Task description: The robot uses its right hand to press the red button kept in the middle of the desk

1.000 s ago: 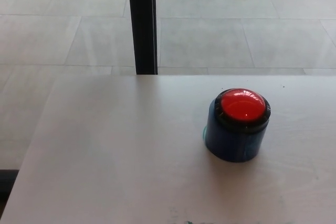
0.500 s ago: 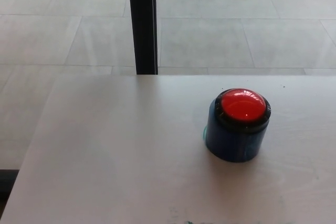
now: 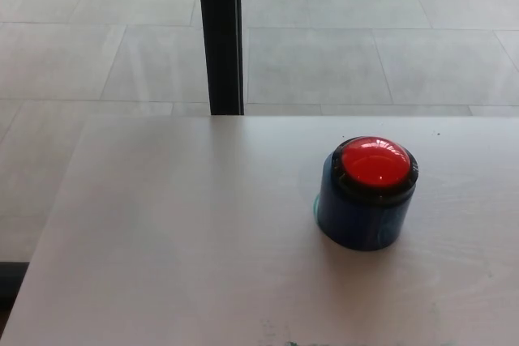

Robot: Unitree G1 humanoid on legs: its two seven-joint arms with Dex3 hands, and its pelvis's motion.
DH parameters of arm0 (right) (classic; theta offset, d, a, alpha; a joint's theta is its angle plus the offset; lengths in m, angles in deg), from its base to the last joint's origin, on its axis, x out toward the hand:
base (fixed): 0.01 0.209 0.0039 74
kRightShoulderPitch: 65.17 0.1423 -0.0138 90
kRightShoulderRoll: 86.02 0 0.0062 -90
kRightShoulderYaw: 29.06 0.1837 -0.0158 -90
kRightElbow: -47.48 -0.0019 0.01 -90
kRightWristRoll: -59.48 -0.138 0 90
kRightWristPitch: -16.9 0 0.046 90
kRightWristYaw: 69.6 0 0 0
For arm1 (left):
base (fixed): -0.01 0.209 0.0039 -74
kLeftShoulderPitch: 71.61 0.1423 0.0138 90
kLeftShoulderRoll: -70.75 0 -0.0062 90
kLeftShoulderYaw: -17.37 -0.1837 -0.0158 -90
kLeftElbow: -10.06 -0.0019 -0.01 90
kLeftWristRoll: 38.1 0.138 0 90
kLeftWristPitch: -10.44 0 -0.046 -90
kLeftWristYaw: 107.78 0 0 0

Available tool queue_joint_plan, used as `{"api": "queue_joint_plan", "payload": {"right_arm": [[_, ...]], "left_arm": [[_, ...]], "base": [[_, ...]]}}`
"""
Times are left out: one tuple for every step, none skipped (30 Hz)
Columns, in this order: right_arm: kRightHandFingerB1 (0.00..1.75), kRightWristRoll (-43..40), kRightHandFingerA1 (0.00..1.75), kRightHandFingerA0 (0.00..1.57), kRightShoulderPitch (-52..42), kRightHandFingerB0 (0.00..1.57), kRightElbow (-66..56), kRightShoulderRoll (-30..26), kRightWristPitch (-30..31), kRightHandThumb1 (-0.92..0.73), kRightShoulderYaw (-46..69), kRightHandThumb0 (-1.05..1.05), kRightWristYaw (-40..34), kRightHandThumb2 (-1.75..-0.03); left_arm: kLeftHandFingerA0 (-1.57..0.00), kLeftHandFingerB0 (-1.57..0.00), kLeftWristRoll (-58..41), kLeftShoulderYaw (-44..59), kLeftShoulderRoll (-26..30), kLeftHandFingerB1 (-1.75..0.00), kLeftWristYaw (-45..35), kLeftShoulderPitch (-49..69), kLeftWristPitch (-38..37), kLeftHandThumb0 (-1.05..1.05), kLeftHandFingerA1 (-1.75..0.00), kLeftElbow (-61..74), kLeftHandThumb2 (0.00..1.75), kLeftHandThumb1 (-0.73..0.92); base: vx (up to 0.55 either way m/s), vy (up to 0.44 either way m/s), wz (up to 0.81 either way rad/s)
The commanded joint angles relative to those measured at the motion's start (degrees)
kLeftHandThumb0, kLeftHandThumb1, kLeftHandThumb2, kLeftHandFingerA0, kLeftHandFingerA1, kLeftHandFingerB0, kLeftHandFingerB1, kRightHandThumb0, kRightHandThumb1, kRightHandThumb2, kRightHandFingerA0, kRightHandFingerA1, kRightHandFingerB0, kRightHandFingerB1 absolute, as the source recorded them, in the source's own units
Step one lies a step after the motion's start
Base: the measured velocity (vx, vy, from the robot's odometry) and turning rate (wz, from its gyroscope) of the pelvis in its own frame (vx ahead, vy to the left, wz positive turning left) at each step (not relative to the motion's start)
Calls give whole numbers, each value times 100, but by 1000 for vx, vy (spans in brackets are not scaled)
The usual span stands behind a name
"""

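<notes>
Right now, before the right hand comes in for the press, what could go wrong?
1. Neither hand is in view, so the approach starts unseen; alignment on the red button cannot be checked yet.
2. The button is a rounded dome on a blue base that stands loose on the desk; an off-centre push might slide or tip it rather than press it.
3. A black post stands behind the desk, though well left of the button.
</notes>
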Motion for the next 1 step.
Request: {"api": "queue_joint_plan", "payload": {"right_arm": [[42,-217,92,23,38,0,167,-77,-29,-88,93,-73,-45,-66]], "left_arm": [[-42,-31,-5,-8,126,-87,1,-11,85,-54,-103,-17,107,64]], "base": [[0,0,0]]}}
